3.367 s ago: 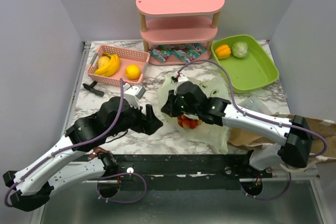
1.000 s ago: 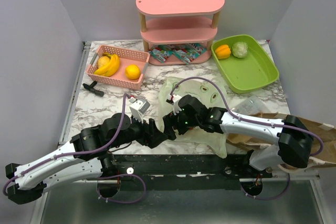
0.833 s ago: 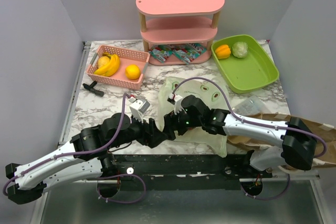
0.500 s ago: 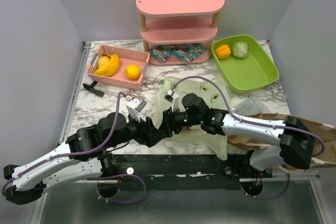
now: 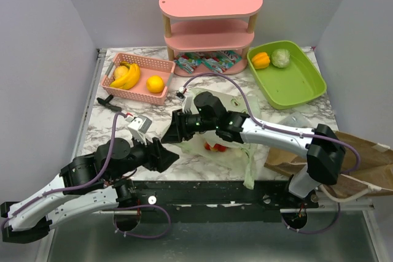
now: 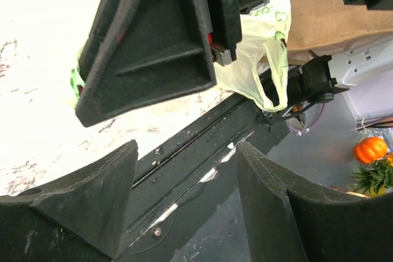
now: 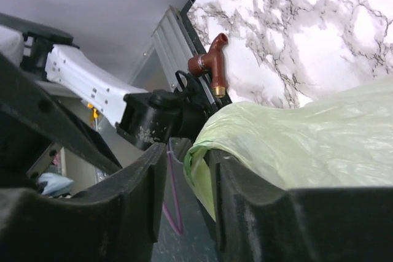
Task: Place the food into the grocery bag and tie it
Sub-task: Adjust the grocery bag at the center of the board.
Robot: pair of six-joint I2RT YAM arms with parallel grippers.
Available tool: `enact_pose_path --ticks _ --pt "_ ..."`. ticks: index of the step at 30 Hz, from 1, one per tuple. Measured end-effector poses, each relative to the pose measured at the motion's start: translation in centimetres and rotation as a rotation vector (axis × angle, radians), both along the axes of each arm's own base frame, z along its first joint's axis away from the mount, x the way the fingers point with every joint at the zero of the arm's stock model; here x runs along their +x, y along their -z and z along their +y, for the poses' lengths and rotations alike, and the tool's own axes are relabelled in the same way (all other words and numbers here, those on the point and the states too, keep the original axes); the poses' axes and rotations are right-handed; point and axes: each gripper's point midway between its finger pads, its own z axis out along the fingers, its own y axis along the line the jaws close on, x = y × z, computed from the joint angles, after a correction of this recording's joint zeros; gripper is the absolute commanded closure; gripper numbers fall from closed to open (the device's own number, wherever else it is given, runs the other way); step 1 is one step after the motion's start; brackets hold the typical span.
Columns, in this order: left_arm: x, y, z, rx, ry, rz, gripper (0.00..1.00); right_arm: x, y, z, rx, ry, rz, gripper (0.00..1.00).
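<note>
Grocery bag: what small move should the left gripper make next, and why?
Probably ease the left gripper onto the bag rim opposite the right gripper and close. The right is closing on one edge; the left stands open and empty, and the bananas lie unbagged.

The left arm (image 5: 61, 193) and the right arm (image 5: 276, 134) are built alike: slim white shell links joined by bulky, rounded black joint housings. A thin purple cable (image 5: 111, 149) loops loosely along each. The left end effector (image 5: 167, 156) and the right end effector (image 5: 174, 132) are matte black, with broad, wedge-shaped moulded fingers (image 6: 73, 213). Small green lights glow on the right wrist housing.
</note>
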Motion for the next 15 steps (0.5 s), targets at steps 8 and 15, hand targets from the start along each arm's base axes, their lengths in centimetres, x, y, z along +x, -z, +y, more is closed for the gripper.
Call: enact_pose_path --ticks 8,15 --pt "0.5 2.8 1.2 0.065 -0.083 0.062 0.35 1.0 2.9 0.9 -0.1 0.046 0.08 0.74" --pt "1.6 6.2 2.1 0.089 -0.233 0.155 0.36 1.1 2.8 0.9 -0.118 0.072 0.12 0.76"
